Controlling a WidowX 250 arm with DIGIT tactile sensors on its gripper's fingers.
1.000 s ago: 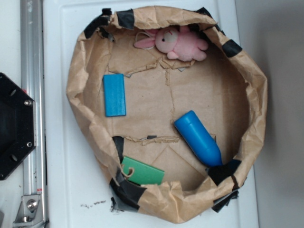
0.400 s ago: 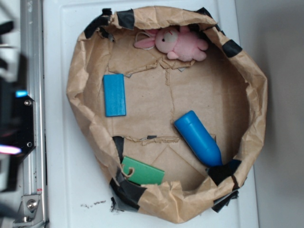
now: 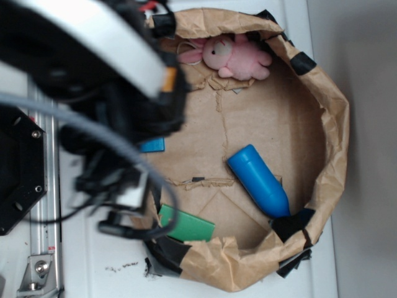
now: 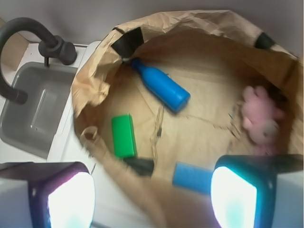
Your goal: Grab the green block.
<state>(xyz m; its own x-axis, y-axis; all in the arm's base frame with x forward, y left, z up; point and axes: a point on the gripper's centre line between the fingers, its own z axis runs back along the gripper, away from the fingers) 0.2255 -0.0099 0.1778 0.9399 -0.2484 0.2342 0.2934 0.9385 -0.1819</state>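
Claw [image 4: 152, 199] spread, empty; risk of snagging crumpled brown paper wall [image 4: 90, 90] beside flat green rectangular block [image 4: 124, 135]; or seizing flat blue rectangular block [image 4: 192, 177] instead.

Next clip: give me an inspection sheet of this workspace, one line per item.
Surface: white top carrying a crumpled brown paper basin patched with black tape.
Job's things: green block lies flat on the basin floor near the rim, ungripped.
Clutter: flat blue block, blue cylinder, pink plush rabbit, all inside the basin.
Grippers: gripper open, fingers apart, holding nothing.
Cables: grey and black cables along the arm.
Surroundings: grey sink with black faucet; metal rail.
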